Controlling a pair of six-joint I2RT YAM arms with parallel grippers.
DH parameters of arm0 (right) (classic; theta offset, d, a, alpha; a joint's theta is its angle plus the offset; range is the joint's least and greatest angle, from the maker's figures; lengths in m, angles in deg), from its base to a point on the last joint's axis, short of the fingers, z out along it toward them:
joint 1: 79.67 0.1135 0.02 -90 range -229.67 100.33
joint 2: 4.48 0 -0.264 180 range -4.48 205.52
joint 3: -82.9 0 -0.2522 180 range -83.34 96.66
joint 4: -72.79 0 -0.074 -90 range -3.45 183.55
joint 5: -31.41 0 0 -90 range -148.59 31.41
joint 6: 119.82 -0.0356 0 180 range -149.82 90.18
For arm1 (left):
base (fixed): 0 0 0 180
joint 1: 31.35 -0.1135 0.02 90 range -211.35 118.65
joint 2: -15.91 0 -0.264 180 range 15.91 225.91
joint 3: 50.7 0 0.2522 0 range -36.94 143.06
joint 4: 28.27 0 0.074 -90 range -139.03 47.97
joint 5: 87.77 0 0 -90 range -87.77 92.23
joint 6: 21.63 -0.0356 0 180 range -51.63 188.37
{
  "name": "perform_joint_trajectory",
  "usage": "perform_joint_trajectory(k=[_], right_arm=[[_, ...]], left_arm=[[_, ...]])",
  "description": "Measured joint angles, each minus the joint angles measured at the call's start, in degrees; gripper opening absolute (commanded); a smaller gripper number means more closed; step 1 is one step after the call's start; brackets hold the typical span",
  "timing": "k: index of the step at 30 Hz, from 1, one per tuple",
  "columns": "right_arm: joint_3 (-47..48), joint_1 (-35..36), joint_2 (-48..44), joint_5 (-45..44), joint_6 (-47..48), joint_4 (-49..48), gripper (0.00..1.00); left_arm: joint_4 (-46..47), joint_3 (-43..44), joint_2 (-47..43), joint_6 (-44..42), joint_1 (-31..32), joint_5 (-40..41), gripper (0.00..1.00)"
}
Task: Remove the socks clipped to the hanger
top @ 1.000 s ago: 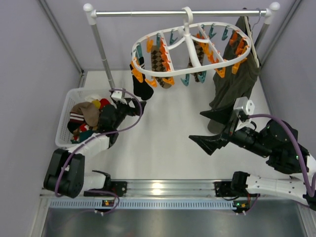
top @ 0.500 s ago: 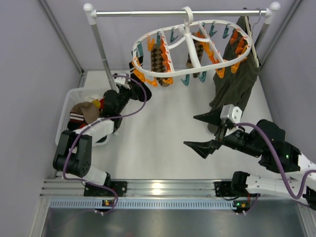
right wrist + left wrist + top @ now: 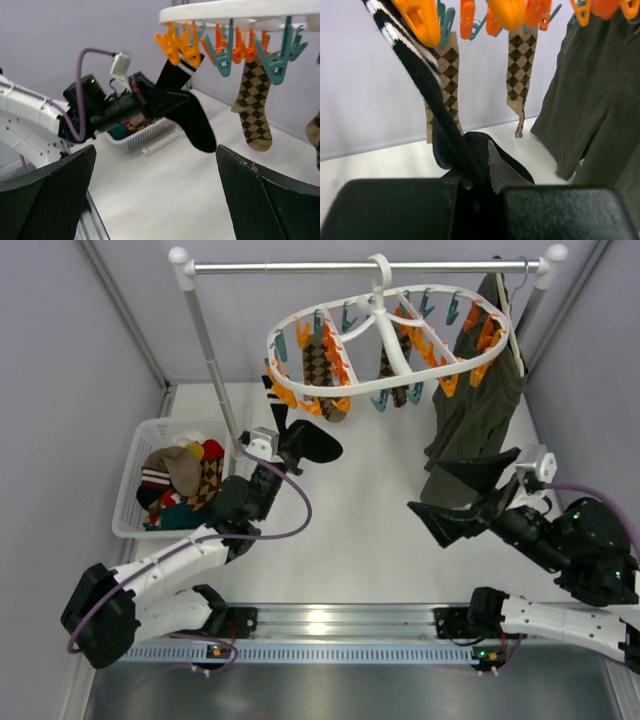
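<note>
Basket: a white plastic mesh basket (image 3: 128, 480) sits on the tabletop at far left with mixed socks heaped inside. The right wrist view shows only its near wall and some of the socks, behind the left arm.
Left claw: the left claw (image 3: 292, 445) is clamped shut on a black fabric sock with white cuff stripes (image 3: 322, 445). The top view shows the toe flopping to the claw's right.
Black sock, cuff: the left wrist view shows the cuff pinched in an orange peg (image 3: 420, 17), the leg pulled taut and slanting down into the claw.
Hard to see: in that view the fingertips merge with the dark fabric and cannot be told apart.
Hanger: the white plastic oval ring hanger (image 3: 384, 330) hangs by its hook from a metal rail (image 3: 300, 267), tilted.
Other socks: two brown-and-tan argyle socks (image 3: 447, 75) hang clipped under it. The right wrist view cuts the far one off at its edge.
Garment: a dark olive green garment (image 3: 470, 415) hangs just right of the ring.
Right claw: the right claw (image 3: 428, 490) is spread wide and holds nothing, apart from the socks.
</note>
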Motion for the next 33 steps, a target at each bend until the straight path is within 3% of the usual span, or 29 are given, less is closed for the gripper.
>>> perform_joint_trajectory(k=[12,21,27,33], right_arm=[[3.9,0.0,-6.2,-12.4,-6.0,4.7,0.99],[11.8,0.0,-4.6,-20.1,-6.1,10.6,0.99],[15.3,0.0,-0.4,-23.9,-7.0,14.3,0.99],[21.4,0.0,9.6,-23.6,-7.4,18.2,0.96]], left_arm=[[0.2,-2.2,-3.8,-14.6,26.2,25.2,0.00],[0.2,-0.2,-2.6,-19.4,31.5,38.0,0.00],[0.2,1.9,-1.6,-22.2,37.5,40.8,0.00],[0.5,6.6,4.6,-24.6,41.6,42.0,0.00]])
